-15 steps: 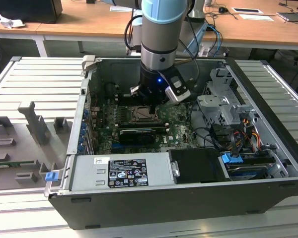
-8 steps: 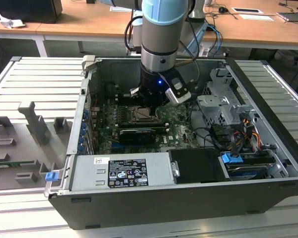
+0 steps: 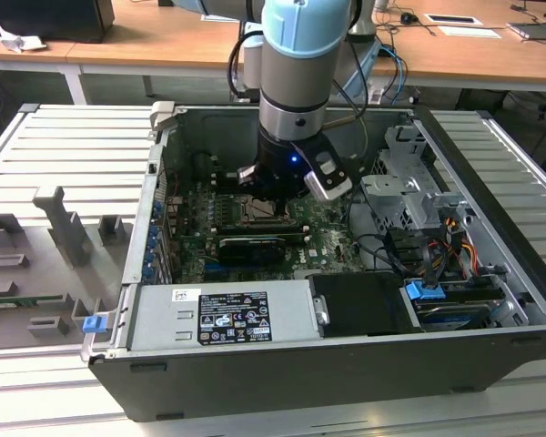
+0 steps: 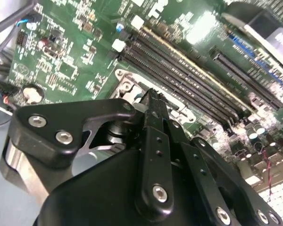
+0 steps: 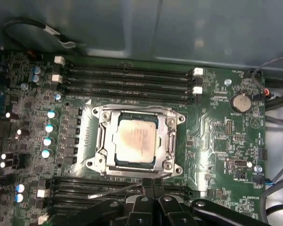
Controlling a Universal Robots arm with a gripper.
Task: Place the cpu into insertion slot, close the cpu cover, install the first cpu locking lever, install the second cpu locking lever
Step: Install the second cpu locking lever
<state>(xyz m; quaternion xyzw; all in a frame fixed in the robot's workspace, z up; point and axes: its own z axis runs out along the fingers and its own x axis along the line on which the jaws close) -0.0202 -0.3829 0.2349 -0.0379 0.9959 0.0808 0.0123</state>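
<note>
The cpu (image 5: 135,142) lies flat in the insertion slot (image 5: 114,162), its dull metal face showing through the cut-out of the cpu cover (image 5: 165,141), which lies down around it. Long black memory slots (image 5: 127,80) run along the socket at 12 o'clock and 6 o'clock in the first wrist view, on the green motherboard (image 5: 217,141). My gripper (image 5: 148,182) hangs at the frame's edge, fingertips pressed together on nothing. In the exterior view my arm (image 3: 300,82) reaches down into the open computer case (image 3: 346,364).
</note>
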